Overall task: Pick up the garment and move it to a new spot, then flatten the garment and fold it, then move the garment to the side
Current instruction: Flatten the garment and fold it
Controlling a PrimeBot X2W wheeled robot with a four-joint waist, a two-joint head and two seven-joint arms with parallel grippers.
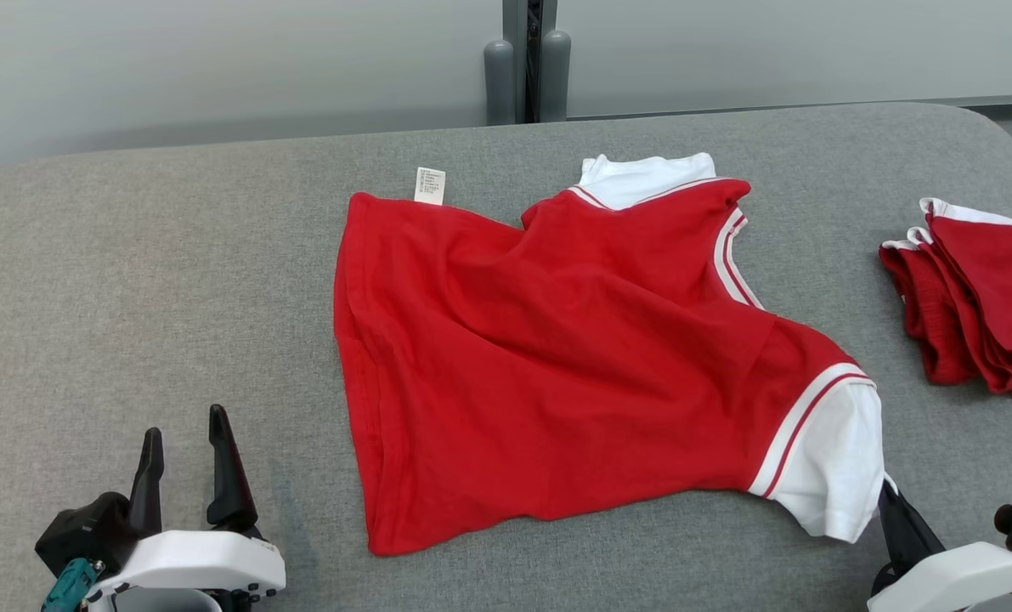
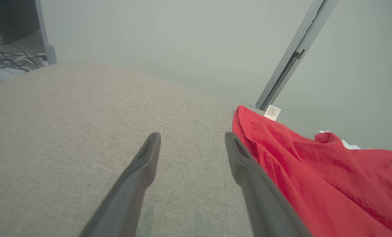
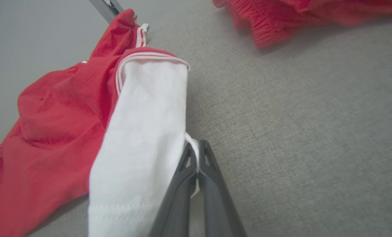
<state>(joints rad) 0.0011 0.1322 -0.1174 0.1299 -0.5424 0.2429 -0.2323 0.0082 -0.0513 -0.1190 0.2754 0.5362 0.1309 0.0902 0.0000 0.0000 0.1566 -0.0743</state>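
1 red garment (image 1: 556,365) with white trim, lying rumpled and unfolded about the middle of the grey surface (image 1: 174,280), a little toward the right edge. 2 white sleeves: far sleeve (image 1: 641,177) pointing to the far edge, near sleeve (image 1: 841,459) reaching toward the near edge, not far from the near-right corner. 1 white label (image 1: 430,185) sticking out at the garment's far-left corner. Widest open room on the left: bare surface from the garment's left hem all the way to the left edge and down to the near-left corner. A narrower bare band between the garment and the far edge. A bare strip between the garment and 1 pile (image 1: 981,297) of folded red clothes at the right edge, pile and garment apart; pieces in the pile not countable. Far-right corner of the surface rounded. 1 grey post (image 1: 527,59) behind the far edge, against a pale wall. 2 grippers: left gripper (image 1: 184,423) by the near-left corner, jaws spread wide and empty, above bare surface, near the garment's left hem but apart from it. Right gripper (image 3: 196,145) at the near edge toward the near-right corner, jaws closed on the cuff of the near sleeve, white fabric pinched between the 2 dark fingers (image 3: 179,191).
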